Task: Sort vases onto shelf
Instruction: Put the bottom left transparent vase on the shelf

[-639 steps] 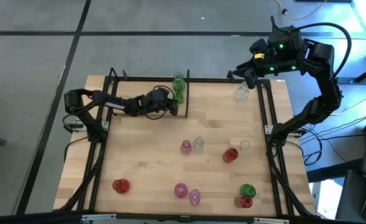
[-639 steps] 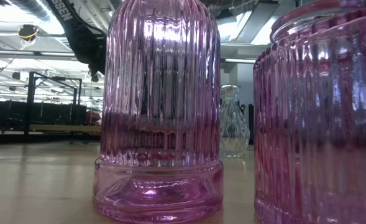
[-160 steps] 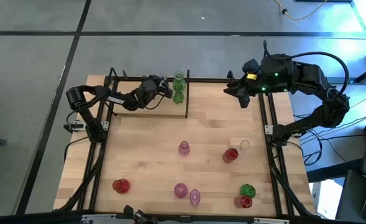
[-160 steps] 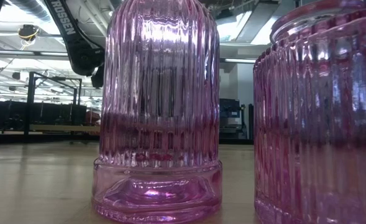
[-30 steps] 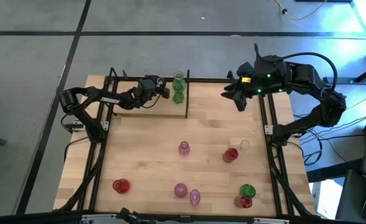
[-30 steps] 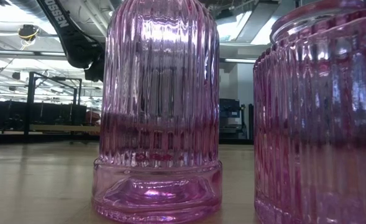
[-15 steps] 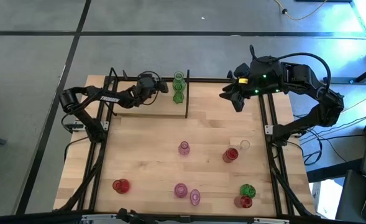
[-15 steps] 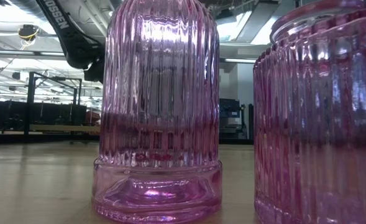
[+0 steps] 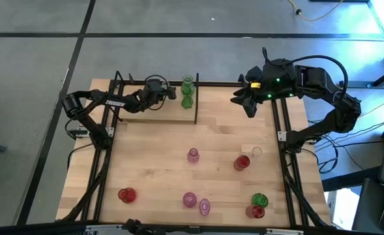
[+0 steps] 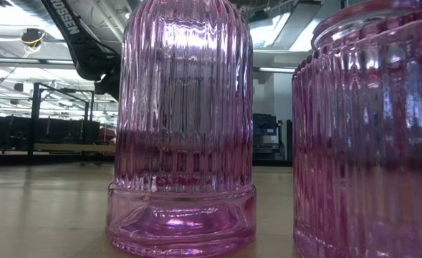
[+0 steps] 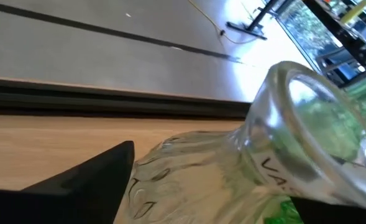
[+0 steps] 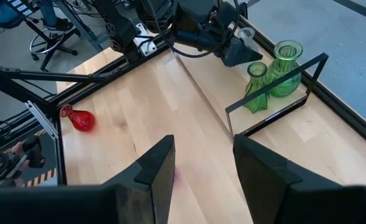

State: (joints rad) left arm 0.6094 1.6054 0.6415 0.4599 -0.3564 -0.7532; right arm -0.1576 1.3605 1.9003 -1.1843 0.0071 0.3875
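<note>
From above, the left gripper is over the shelf, beside two green vases; its fingers are apart. The right gripper hangs over the table's far right part. In the low view, two pink vases fill the front. The left wrist view shows a clear vase between its spread fingers. In the right wrist view the fingers stand apart, holding nothing.

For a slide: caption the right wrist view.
Two green ribbed glass vases stand on the light-wood shelf beside the left gripper, seen past the right gripper's open jaws.
</note>
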